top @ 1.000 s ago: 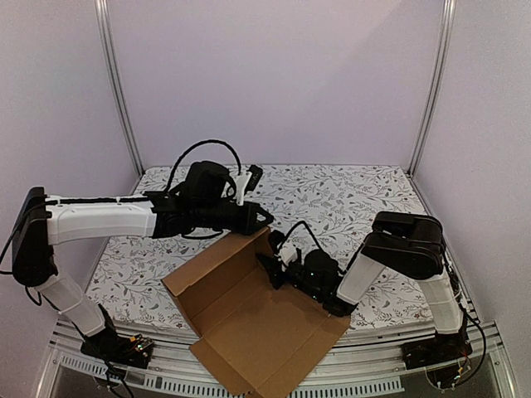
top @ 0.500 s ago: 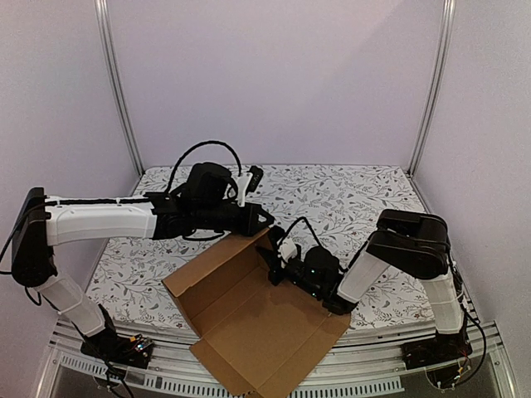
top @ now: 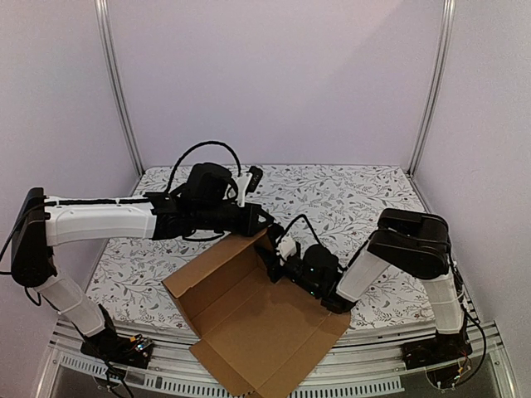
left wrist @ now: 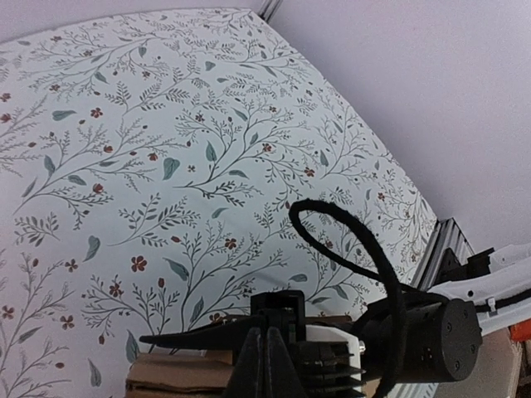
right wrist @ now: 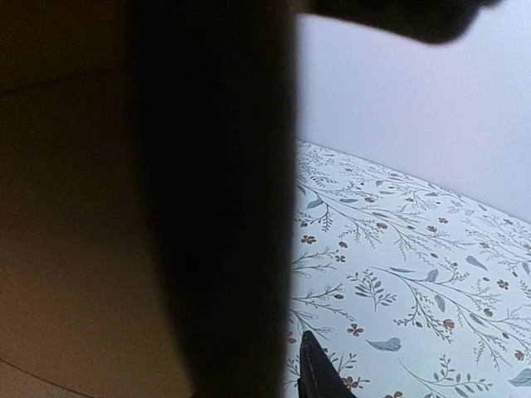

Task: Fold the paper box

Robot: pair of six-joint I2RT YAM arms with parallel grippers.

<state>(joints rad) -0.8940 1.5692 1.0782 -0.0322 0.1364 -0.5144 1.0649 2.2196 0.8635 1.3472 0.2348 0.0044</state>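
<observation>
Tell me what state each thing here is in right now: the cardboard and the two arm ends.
cardboard box: half folded, one wall raised, the rest lying flat and hanging over the near edge of the table.
left tool: shut, at the raised wall's top corner.
right tool: beside the raised wall's right end; partly open.

A dark blur (right wrist: 211,199) covers part of its wrist view, hiding whether the right gripper (top: 275,252) grips anything
</observation>
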